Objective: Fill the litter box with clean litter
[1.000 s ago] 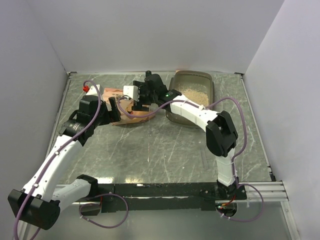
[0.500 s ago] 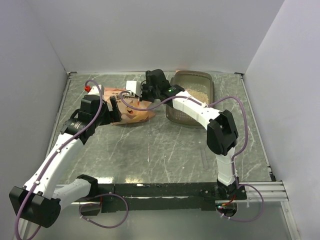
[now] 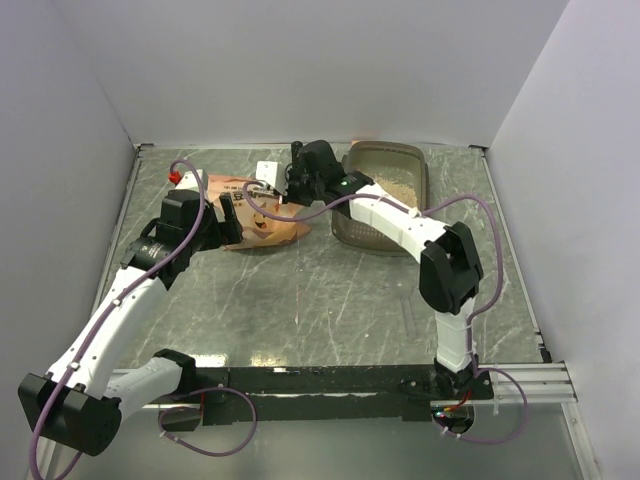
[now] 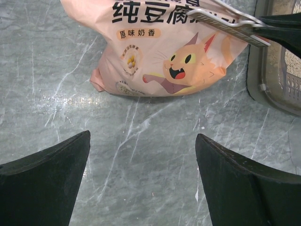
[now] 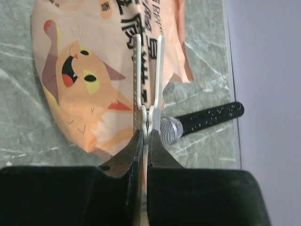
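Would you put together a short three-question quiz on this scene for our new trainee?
1. True or false: the left claw is open.
2. The right claw is shut on: A the white clip; B a cup; C nothing.
3. What lies in the box?
Key: 1 true; 2 A; 3 litter.
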Controlling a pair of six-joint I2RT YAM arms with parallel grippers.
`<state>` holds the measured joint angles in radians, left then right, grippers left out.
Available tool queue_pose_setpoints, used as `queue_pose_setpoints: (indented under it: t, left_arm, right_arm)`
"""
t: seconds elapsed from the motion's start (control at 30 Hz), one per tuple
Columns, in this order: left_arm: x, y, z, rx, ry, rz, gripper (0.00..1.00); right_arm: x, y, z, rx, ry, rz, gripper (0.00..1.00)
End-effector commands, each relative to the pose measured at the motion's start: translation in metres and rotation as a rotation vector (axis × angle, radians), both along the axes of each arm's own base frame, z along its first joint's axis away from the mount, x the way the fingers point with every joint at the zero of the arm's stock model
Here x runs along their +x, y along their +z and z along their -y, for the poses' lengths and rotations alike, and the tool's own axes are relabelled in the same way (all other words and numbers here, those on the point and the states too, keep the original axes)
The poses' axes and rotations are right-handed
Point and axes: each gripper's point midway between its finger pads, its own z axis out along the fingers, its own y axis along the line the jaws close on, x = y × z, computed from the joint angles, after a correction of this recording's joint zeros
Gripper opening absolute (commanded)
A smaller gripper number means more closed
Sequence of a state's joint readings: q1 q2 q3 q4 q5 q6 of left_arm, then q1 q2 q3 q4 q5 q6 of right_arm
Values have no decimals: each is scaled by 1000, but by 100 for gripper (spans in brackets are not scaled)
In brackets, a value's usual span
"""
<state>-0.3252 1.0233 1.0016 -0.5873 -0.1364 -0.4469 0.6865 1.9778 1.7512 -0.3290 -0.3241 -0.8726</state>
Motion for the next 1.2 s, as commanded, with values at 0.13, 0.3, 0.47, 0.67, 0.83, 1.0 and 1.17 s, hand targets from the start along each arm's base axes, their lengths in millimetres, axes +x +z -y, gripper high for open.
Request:
queue_pose_setpoints:
  t: [0.13,0.3,0.47,0.67,0.83,1.0,1.17]
  left_arm:
    - [0,22,-6,2,18,84,97]
    - [-2,27,-7,-9,22,101,97]
    - [-6,28,-2,-33,3,92,97]
    - [-12,30,1,-58,-10,97,97]
    - [-15,33,1,-67,-10,105,97]
    - [-16,37,3,-77,-20,105,97]
    - [-15,34,3,-71,-16,93,97]
  right_arm:
    - [-32,82,48,110,-150,72,0]
    - [-75,97,82,157,-276,-63,0]
    - [-126,62,123,125,-473,-335,0]
    - [-176,-1,153,155,-656,-567,0]
    - [-207,-44,168,203,-786,-720,0]
    - [-217,-82,190,219,-978,-770,1]
    - [-218,-104,200,261,-1078,-818,14]
